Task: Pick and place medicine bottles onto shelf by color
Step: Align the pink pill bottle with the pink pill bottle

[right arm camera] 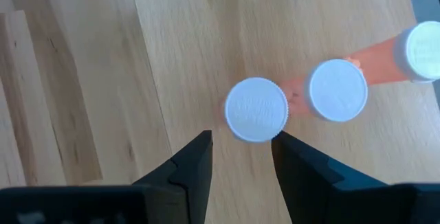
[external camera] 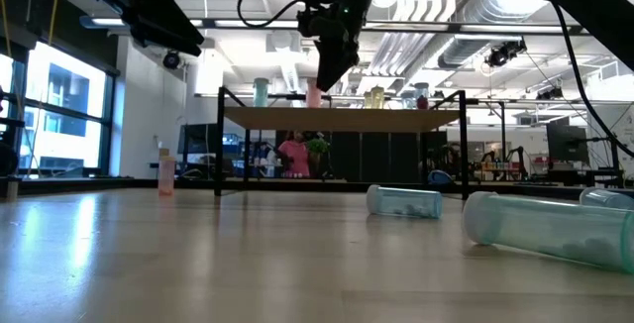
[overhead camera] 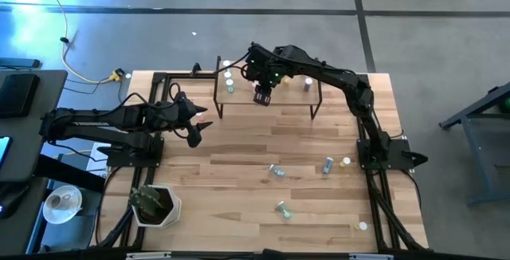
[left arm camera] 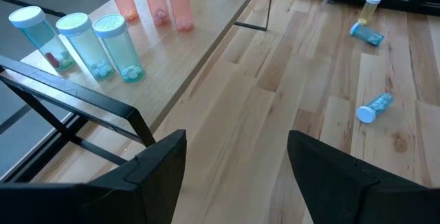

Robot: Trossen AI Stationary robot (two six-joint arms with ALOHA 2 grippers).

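The shelf [overhead camera: 280,100] stands at the table's far middle on thin black legs. My right gripper [right arm camera: 242,141] hovers over it, pointing steeply down, open, with bare wood between its fingers. Just past the fingertips a pink bottle's white cap [right arm camera: 256,109] shows; the bottle stands upright on the shelf beside two more pink bottles [right arm camera: 337,90]. Three teal bottles [left arm camera: 82,42] stand in a row on the shelf's left end. My left gripper [overhead camera: 199,124] waits open at the table's left, clear of everything.
Several bottles lie loose on the table's right half [overhead camera: 276,170] [overhead camera: 328,164] [overhead camera: 282,207], and one cap shows near the front right corner [overhead camera: 362,226]. One more bottle [overhead camera: 308,83] stands on the shelf's right end. A potted plant [overhead camera: 155,206] sits at the front left.
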